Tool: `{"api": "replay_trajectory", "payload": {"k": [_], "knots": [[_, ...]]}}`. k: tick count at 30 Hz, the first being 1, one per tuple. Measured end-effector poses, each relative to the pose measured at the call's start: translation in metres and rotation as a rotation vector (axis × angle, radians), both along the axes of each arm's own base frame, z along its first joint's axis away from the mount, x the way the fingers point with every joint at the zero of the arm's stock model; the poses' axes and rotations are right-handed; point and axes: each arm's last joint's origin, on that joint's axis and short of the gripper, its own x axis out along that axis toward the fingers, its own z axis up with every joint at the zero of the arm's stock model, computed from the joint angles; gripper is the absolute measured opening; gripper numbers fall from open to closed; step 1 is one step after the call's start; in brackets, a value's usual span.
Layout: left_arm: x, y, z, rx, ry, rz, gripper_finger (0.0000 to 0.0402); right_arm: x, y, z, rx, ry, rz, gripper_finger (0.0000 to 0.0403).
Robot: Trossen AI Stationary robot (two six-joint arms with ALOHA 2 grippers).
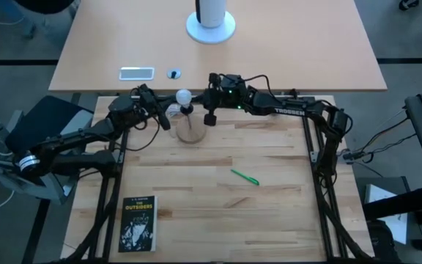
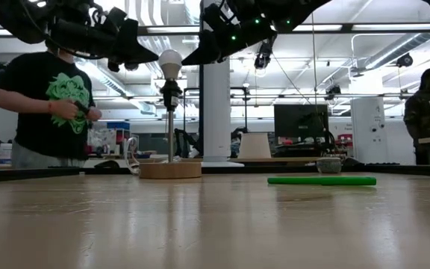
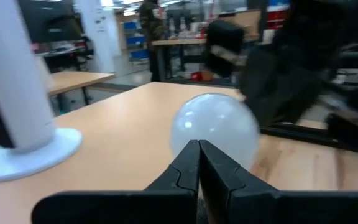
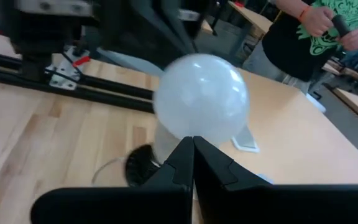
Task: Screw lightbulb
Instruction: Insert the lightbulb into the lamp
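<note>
Lightbulb (image 1: 184,96) seated upright in socket; left pincer (image 1: 168,110) at its 9 o'clock, fingers together; right pincer (image 1: 209,117) at 3 o'clock, likewise, holding nothing.

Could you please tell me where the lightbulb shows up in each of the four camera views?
High view: lightbulb upper centre, between both arms.
Low view: upper left, atop the stand.
Left wrist view: centre.
Right wrist view: centre.
Shared landmark: round wooden base beneath it.

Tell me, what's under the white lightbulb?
The lightbulb sits atop a dark socket on a thin rod, which stands on a round wooden base. Its threaded end is hidden inside the socket, so that part cannot be seen.
</note>
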Motion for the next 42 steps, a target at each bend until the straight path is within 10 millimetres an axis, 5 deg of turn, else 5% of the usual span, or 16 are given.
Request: {"api": "replay_trajectory", "payload": {"k": [42], "knots": [[-0.006,-0.006,-0.003,-0.029,0.062,-0.038,0.0000,-0.003,-0.006,-0.006,0.018,0.062,-0.093,0.0000]]}}
